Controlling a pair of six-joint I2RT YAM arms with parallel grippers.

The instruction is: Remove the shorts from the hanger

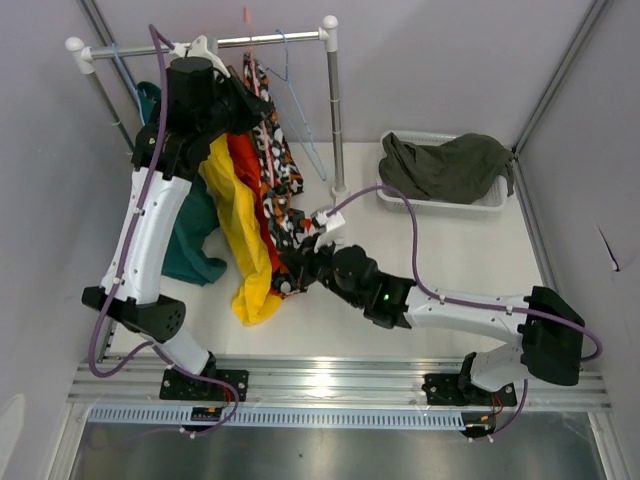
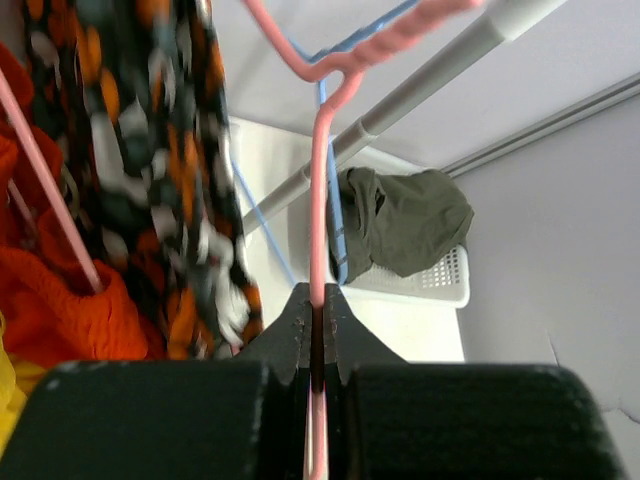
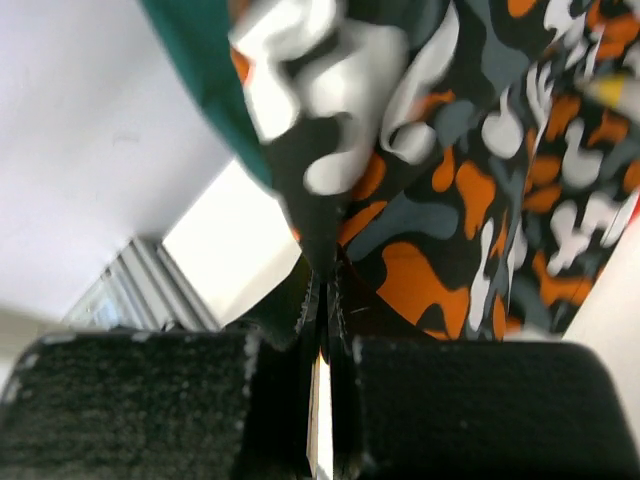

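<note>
Meanwhile, the left fingers clamp the pink hanger below the rail at the worktop's far left corner, beside hanging yellow shorts, red-orange shorts and teal shorts. The right fingers pinch shut on the patterned shorts. The olive shorts lie in the white basket at the far right corner.

- White bench, walled on three sides.
- Far right: white basket sits on it, olive shorts inside.
- Rack post stands just left of the basket.
- Left: the ends of the teal shorts and yellow shorts pool on the surface.
</note>
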